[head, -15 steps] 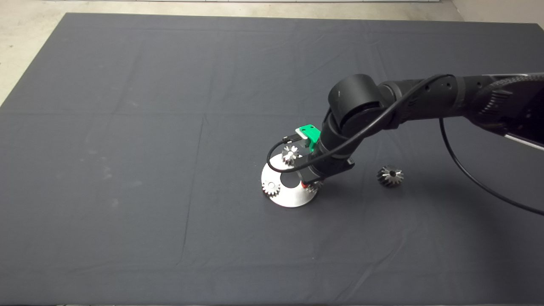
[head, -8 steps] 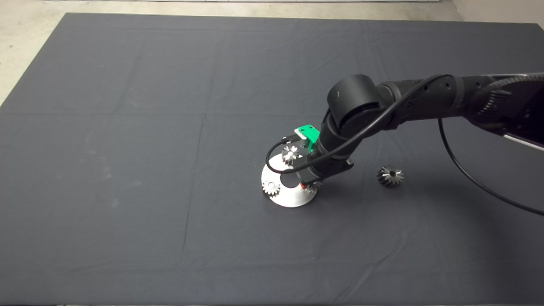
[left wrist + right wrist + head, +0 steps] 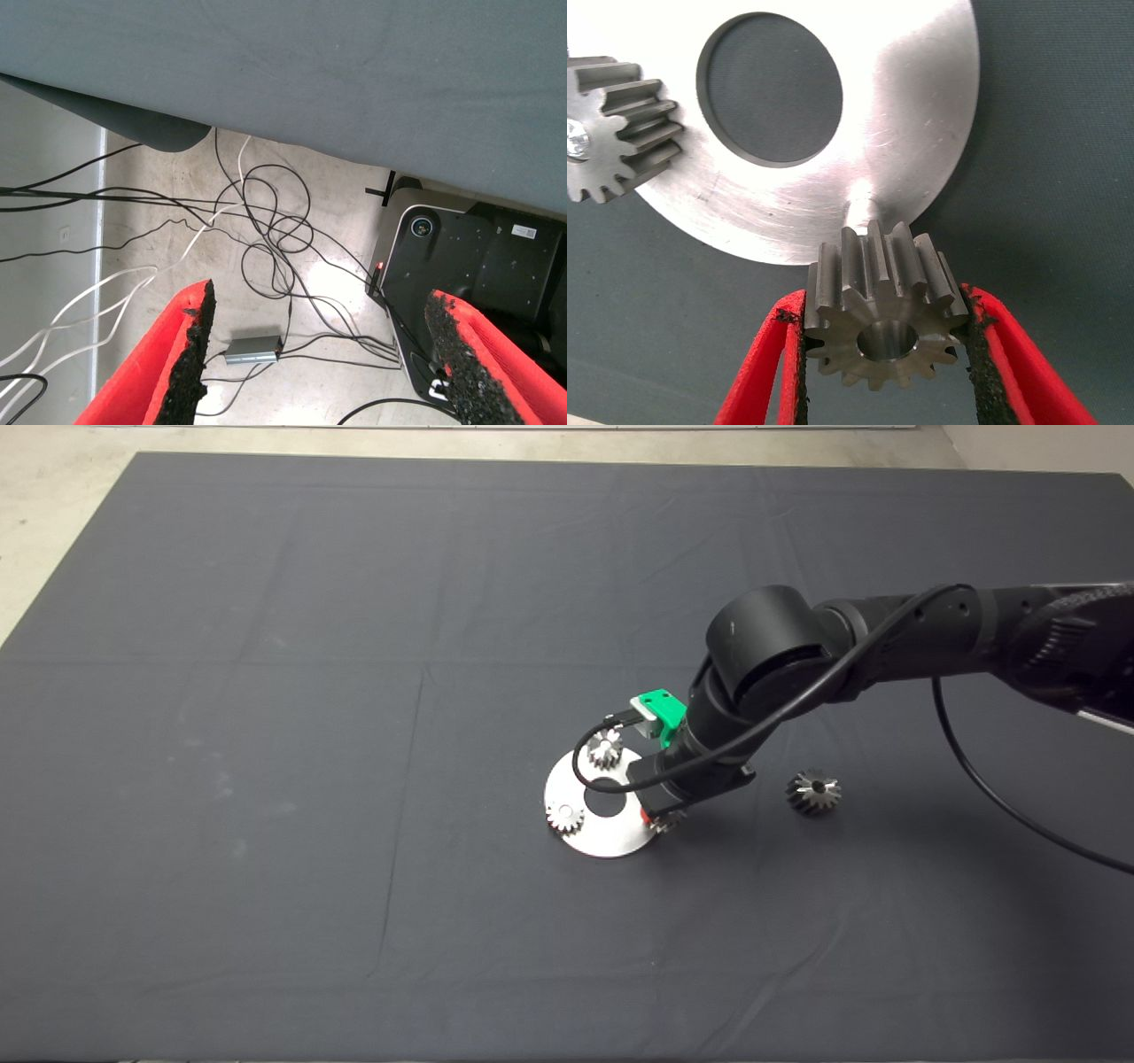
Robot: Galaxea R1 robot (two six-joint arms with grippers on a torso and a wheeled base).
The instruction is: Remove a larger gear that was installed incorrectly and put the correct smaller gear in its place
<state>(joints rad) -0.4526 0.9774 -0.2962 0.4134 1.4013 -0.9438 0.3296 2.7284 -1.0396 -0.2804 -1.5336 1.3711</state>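
A: From overhead, what does the right gripper [image 3: 660, 821] have?

B: It hangs at the near-right rim of the round polished steel plate with a dark centre hole [image 3: 599, 836], its tips mostly hidden under the black arm [image 3: 780, 655]. Two small steel toothed gears [image 3: 606, 749] sit on the plate on the gripper's far side from the arm. The larger gear, a wide shiny conical steel one [image 3: 813, 791], lies on the dark mat [image 3: 266, 779] behind the gripper, toward the arm's side, well apart from the plate. It looks already taken off.

A: And the left wrist camera?

B: The left gripper [image 3: 323, 354] is parked with its fingers spread wide and nothing between them; past the mat's edge there is floor with tangled cables [image 3: 266, 221].

A: The right wrist camera?

B: The red fingers [image 3: 757, 363] pinch the smaller gear, a narrow steel toothed one with a centre hole [image 3: 884, 314], by its toothed flanks. The bore stays uncovered, probably so it can slide onto a pin. The gear is just off the plate's rim, not seated.
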